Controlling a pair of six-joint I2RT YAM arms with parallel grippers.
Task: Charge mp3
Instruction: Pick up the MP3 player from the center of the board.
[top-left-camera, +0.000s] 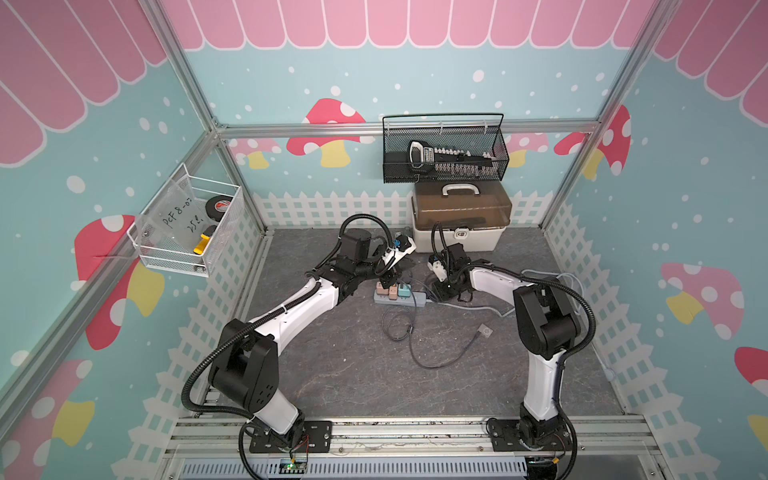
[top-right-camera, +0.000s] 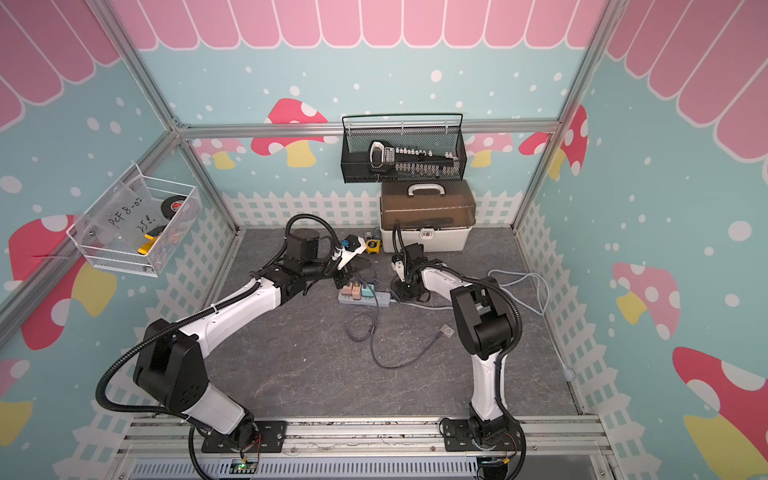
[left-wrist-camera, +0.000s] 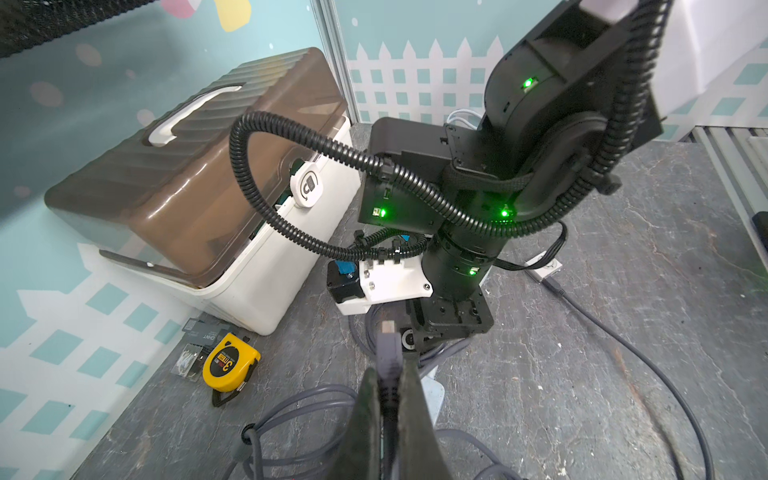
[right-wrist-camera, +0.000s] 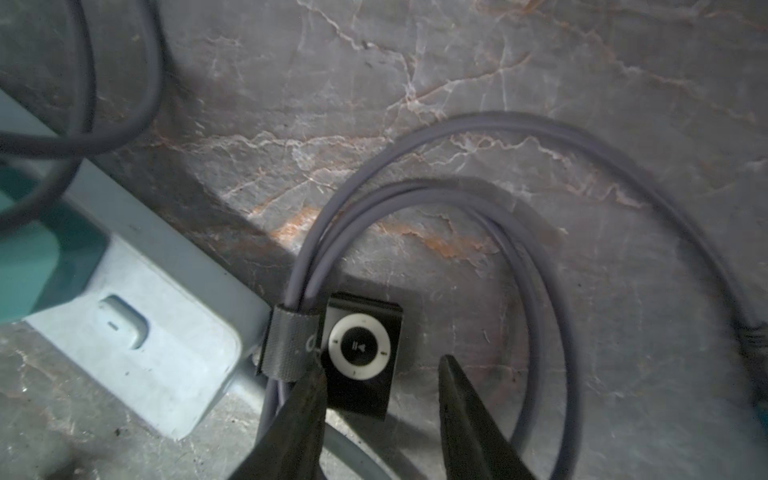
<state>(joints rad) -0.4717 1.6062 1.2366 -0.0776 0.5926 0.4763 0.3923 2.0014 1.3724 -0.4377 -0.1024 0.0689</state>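
Fingers (left-wrist-camera: 365, 415) of the left gripper (left-wrist-camera: 389, 370) pinch the plug (left-wrist-camera: 388, 345); the right gripper (right-wrist-camera: 382, 362), spread around the player (right-wrist-camera: 361, 353), should squeeze next.

Top views: even, soft overhead light, sharp focus, straight lines bowed near the edges. Left wrist view: heavy wide-angle bulge, fingers (left-wrist-camera: 415, 424) blurred at 6 o'clock. Right wrist view: dim, soft, tabletop (right-wrist-camera: 457, 83) brightest toward 12 o'clock, dark shadow centre to 6

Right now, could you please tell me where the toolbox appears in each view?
In both top views: toolbox at the back wall, below the black basket.
Left wrist: toolbox beside the yellow tape measure.
Right wrist: not in it.
Shared landmark: the grey cable, in all four.
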